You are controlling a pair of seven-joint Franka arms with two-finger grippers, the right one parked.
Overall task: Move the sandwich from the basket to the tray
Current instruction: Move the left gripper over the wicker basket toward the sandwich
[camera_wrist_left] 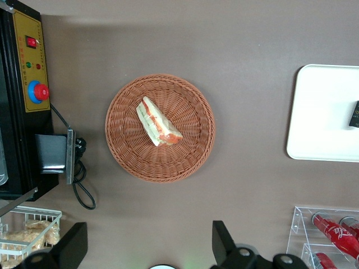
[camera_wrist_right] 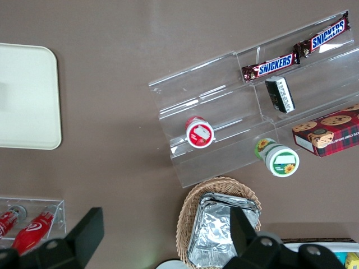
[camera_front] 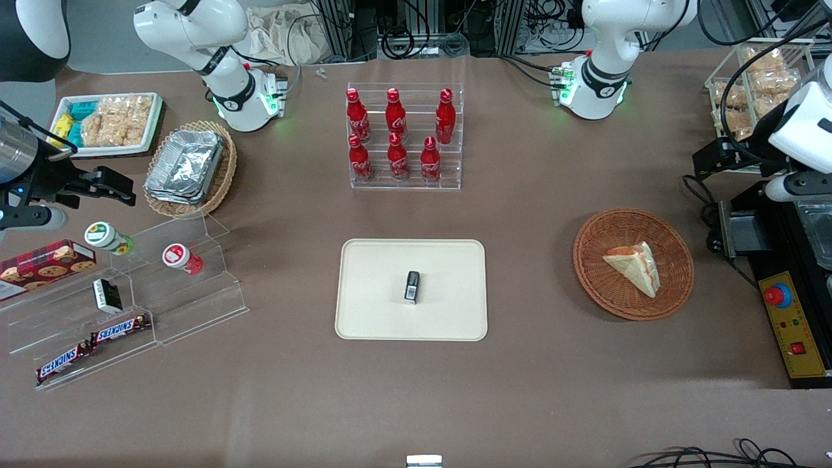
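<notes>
Sandwich (camera_front: 634, 265) lying in basket (camera_front: 595, 273), filling edge w/ red-orange and green seen best in wrist view (camera_wrist_left: 159, 123). Basket (camera_wrist_left: 123, 145) on brown tabletop (camera_front: 533, 364), toward working arm's end, well apart from tray (camera_front: 364, 312). Tray near tabletop middle, carrying only a small black-and-white box (camera_front: 412, 287); wrist view catches just tray's rounded edge (camera_wrist_left: 314, 112) and a sliver of box (camera_wrist_left: 354, 114).

End effector (camera_wrist_left: 147, 249) seen in both views: two dark fingers (camera_wrist_left: 72, 246) spread wide, nothing between, hovering above tabletop beside basket, not touching it. Front view shows arm body at working end, fingers made out there too.

Control box w/ red button (camera_front: 777, 296) just beside basket, in both views. Cola bottle rack (camera_front: 404, 136) farther from front camera than tray; wrist view clips only its corner (camera_wrist_left: 325, 235).
</notes>
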